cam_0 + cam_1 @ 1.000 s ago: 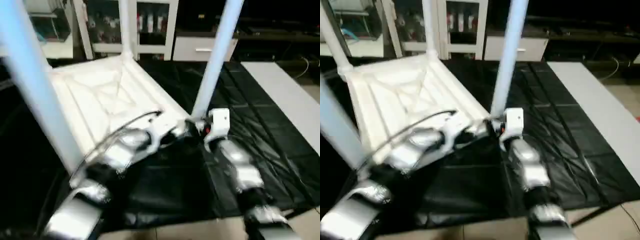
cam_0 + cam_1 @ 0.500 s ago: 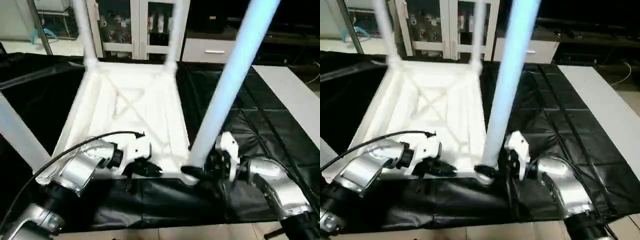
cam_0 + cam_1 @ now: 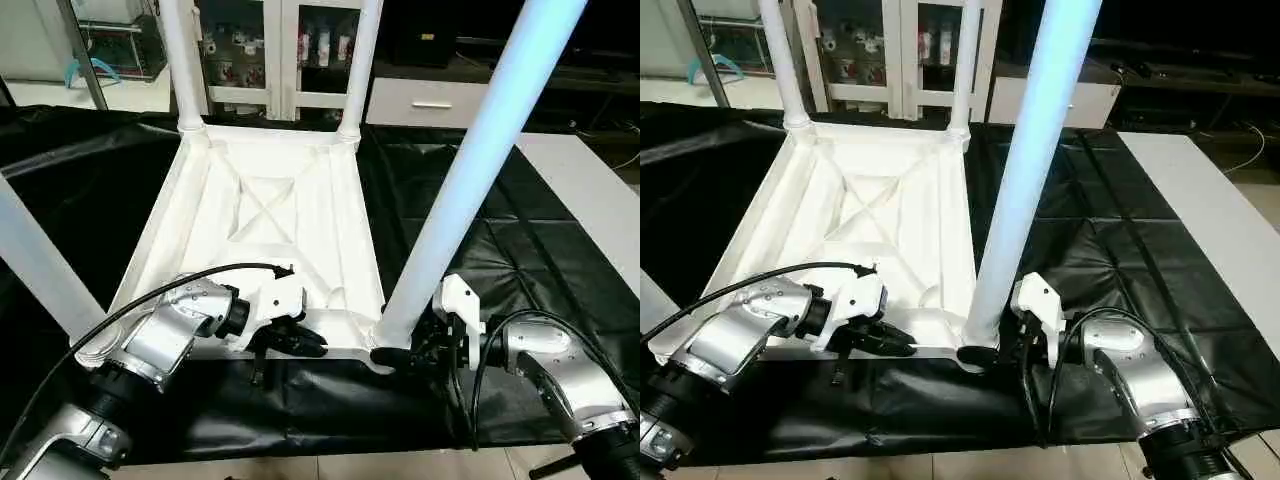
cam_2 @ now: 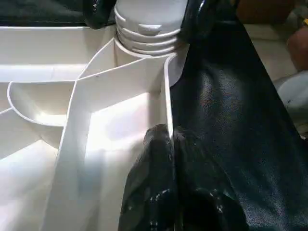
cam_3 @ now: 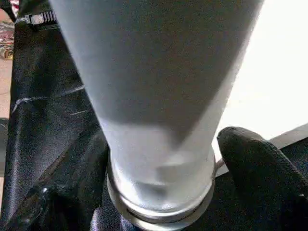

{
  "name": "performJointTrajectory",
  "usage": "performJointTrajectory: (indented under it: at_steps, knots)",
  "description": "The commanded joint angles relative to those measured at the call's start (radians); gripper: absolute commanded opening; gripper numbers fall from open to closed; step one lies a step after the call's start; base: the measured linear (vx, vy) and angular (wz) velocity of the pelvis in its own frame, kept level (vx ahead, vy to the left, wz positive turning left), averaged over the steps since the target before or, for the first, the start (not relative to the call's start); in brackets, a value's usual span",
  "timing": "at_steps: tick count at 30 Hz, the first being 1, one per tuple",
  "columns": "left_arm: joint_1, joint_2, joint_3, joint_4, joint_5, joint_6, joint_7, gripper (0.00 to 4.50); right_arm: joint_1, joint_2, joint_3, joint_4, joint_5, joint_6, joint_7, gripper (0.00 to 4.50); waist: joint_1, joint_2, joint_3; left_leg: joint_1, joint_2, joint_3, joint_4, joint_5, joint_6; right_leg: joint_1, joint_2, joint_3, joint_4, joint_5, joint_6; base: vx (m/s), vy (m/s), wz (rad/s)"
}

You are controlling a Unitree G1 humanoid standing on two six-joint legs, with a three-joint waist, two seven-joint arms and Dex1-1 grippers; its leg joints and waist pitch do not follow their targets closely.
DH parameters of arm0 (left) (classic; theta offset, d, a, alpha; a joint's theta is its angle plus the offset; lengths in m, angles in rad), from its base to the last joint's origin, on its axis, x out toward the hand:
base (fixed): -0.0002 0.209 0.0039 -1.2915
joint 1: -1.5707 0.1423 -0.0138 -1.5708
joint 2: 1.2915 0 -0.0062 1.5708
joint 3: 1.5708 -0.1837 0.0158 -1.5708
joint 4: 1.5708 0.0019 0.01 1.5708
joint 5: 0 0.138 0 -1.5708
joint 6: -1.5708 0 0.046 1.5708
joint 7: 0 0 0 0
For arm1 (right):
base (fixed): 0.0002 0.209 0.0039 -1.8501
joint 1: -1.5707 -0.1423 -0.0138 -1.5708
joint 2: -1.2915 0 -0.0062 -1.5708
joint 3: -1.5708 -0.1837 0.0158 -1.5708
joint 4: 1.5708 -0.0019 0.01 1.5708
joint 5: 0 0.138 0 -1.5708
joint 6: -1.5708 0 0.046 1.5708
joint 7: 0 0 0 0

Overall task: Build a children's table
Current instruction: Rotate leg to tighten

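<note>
The children's table lies upside down on a black sheet, its X-ribbed underside (image 3: 262,205) facing up. Legs stand in the far corners (image 3: 180,60) (image 3: 362,60), one at the near left (image 3: 35,260) and one at the near right (image 3: 470,170). My left gripper (image 3: 308,346) is shut on the thin near rim (image 4: 166,96) of the top, close to the near-right socket. My right gripper (image 3: 392,354) is open around the base of the near-right leg (image 5: 159,96). One fingertip (image 5: 250,159) sits just beside the leg's collar; the other is dark and hard to make out.
The black sheet (image 3: 560,240) spreads around the table. A white cabinet with glass doors (image 3: 290,50) and a white drawer unit (image 3: 430,100) stand behind. A pale strip of the work table's bare top runs along the right. A black cable (image 3: 150,300) loops over my left forearm.
The children's table has been turned, while the background has hardly shifted. Both grippers have moved and are now at the near rim and the leg's base.
</note>
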Motion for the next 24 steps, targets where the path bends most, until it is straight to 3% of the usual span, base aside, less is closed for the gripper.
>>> performJointTrajectory:
  at_steps: [1, 11, 15, 18, 19, 22, 24]
  knots:
    - [-0.010, -0.009, -0.033, 0.010, 0.021, -0.010, -0.016, 0.00, 0.000, -0.015, -0.015, -0.003, -0.006, 0.013, 0.007, 3.53, -0.004, 0.011, -0.056, 0.013, 0.065, -0.028, -0.082, -0.248, 0.014, 0.038, -0.064, 0.051, -0.061, -0.249, -0.234, 0.000, 0.000, 0.00]
    - [-0.015, -0.013, -0.036, 0.021, 0.019, -0.008, -0.023, 0.00, 0.003, -0.010, -0.024, -0.012, 0.026, 0.042, 0.016, 2.75, -0.004, 0.010, -0.056, 0.013, 0.065, -0.028, -0.081, -0.252, 0.014, 0.040, -0.064, 0.050, -0.059, -0.239, -0.241, 0.000, 0.000, 0.00]
    - [-0.013, -0.013, -0.036, 0.018, 0.019, -0.005, -0.023, 0.00, 0.005, -0.004, -0.030, -0.010, 0.030, 0.047, 0.012, 2.70, -0.003, 0.008, -0.056, 0.013, 0.065, -0.029, -0.081, -0.248, 0.014, 0.040, -0.064, 0.050, -0.058, -0.240, -0.239, 0.000, 0.000, 0.00]
    - [-0.012, -0.029, -0.026, 0.026, 0.019, 0.009, 0.009, 0.00, -0.012, 0.041, -0.055, 0.036, -0.015, 0.044, -0.130, 2.69, -0.005, 0.007, -0.056, 0.011, 0.065, -0.028, -0.080, -0.240, 0.011, 0.038, -0.064, 0.051, -0.057, -0.242, -0.238, 0.000, 0.000, 0.00]
    - [-0.015, -0.042, -0.022, 0.038, 0.023, 0.016, 0.033, 0.00, -0.031, 0.069, -0.066, 0.074, -0.030, 0.044, -0.192, 2.69, -0.007, 0.008, -0.054, 0.009, 0.064, -0.029, -0.081, -0.247, 0.007, 0.038, -0.065, 0.051, -0.059, -0.256, -0.236, 0.000, 0.000, 0.00]
    - [-0.024, -0.064, -0.017, 0.059, 0.031, 0.019, 0.069, 0.00, -0.058, 0.109, -0.082, 0.128, -0.039, 0.045, -0.266, 2.68, -0.020, 0.007, -0.049, 0.013, 0.060, -0.039, -0.083, -0.351, -0.026, 0.032, -0.068, 0.046, -0.078, -0.460, -0.174, 0.000, 0.000, 0.00]
    - [-0.058, -0.150, -0.003, 0.131, 0.065, 0.066, 0.218, 0.00, -0.125, 0.229, -0.097, 0.221, -0.060, 0.069, -0.454, 2.67, -0.034, 0.008, -0.043, 0.015, 0.058, -0.040, -0.083, -0.388, -0.038, 0.020, -0.066, 0.044, -0.086, -0.517, -0.157, 0.000, 0.000, 0.00]
